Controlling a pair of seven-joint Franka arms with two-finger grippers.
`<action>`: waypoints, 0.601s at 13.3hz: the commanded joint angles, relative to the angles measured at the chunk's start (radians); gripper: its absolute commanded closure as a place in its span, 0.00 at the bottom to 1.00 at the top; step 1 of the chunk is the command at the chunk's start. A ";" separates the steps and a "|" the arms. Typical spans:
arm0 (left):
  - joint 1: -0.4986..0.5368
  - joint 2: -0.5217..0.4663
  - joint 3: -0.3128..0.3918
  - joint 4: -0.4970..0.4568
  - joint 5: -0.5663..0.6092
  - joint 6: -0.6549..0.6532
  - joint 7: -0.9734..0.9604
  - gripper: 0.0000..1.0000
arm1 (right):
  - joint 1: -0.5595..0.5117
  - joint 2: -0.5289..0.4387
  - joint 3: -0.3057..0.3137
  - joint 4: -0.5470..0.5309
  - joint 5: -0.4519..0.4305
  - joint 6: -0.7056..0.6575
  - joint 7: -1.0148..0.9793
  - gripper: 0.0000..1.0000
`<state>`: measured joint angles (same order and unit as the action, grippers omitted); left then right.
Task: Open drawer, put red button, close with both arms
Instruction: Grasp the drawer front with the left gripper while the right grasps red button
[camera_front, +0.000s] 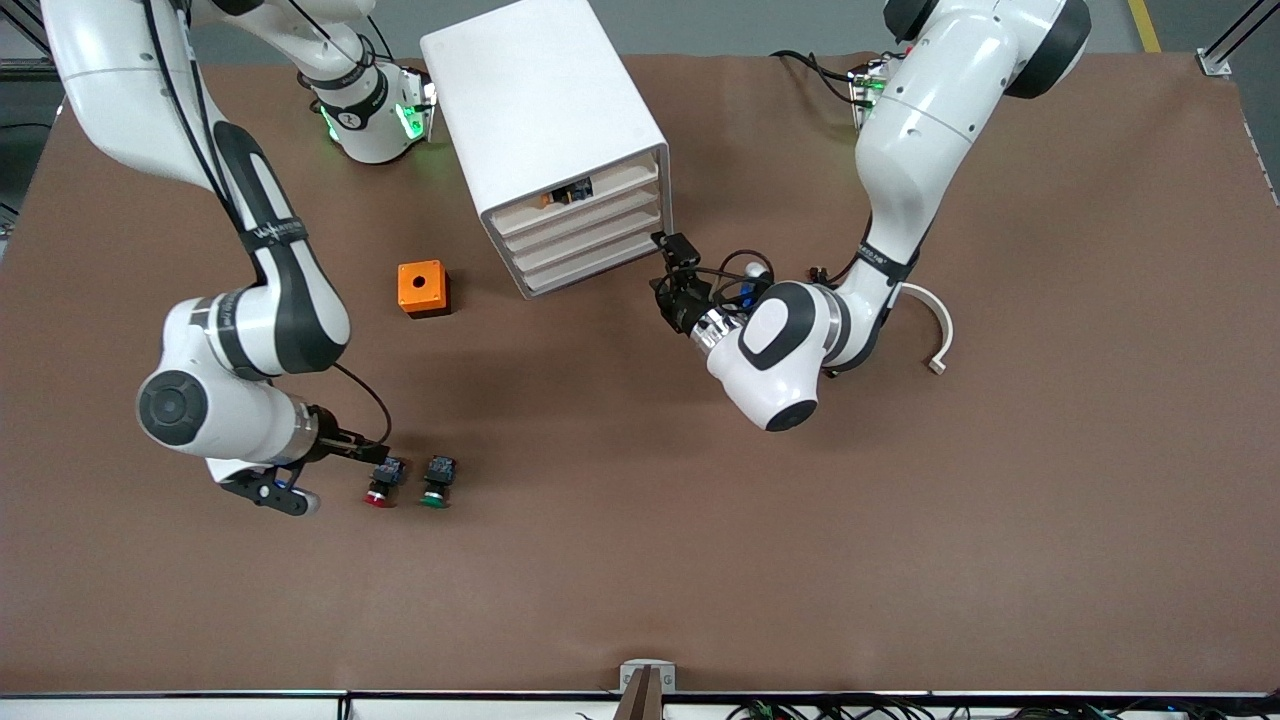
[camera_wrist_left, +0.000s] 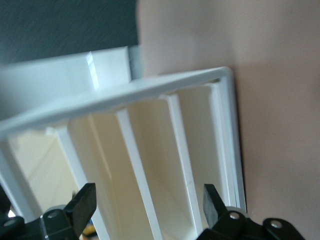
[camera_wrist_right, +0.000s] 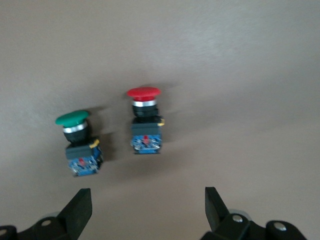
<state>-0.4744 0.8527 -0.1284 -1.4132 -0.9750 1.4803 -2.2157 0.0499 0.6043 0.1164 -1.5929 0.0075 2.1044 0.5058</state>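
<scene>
Red-capped and tiny, the red button (camera_front: 380, 487) lies on its side at the lower left of the front frame, its black body and blue bit pointing toward the right gripper (camera_front: 366, 455). A twin, the green-capped button (camera_front: 436, 484), lies just beside it. In the right wrist view the black fingers (camera_wrist_right: 80, 209) are spread wide with nothing between them, and the red button sits nearer the middle of the gap. The likeliest slip is the wide span catching the green twin as well, or a finger nudging the light button so that it rolls off line.

At the upper middle of the front frame stands the rounded white four-drawer cabinet (camera_front: 548, 110), with small parts showing in its top drawer. The drawer (camera_front: 590, 219), second from the top, looks fully pushed in. The left gripper (camera_front: 672, 283) hovers just in front of the cabinet's corner, fingers parted and empty in its wrist view. Approaching at a corner, it could hook the wrong tray, or drag the whole light cabinet instead of sliding one tray out.

A small orange box (camera_front: 423, 288) sits near the cabinet, and a curved white strip (camera_front: 937, 328) lies at centre right. A brown matte table (camera_front: 1050, 500) fills nearly the whole frame; grey floor and cables edge it at the top and bottom.
</scene>
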 joint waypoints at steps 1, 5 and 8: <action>-0.013 0.040 0.003 0.025 -0.094 -0.012 -0.151 0.19 | -0.016 0.054 0.035 0.019 0.006 0.061 0.056 0.00; -0.055 0.060 0.003 0.025 -0.172 -0.012 -0.217 0.29 | -0.021 0.106 0.036 0.014 -0.006 0.120 0.042 0.00; -0.105 0.071 0.003 0.023 -0.197 -0.014 -0.240 0.36 | -0.022 0.129 0.034 0.014 -0.041 0.147 0.040 0.00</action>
<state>-0.5481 0.9035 -0.1312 -1.4124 -1.1421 1.4781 -2.4265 0.0439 0.7163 0.1346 -1.5924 -0.0049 2.2427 0.5444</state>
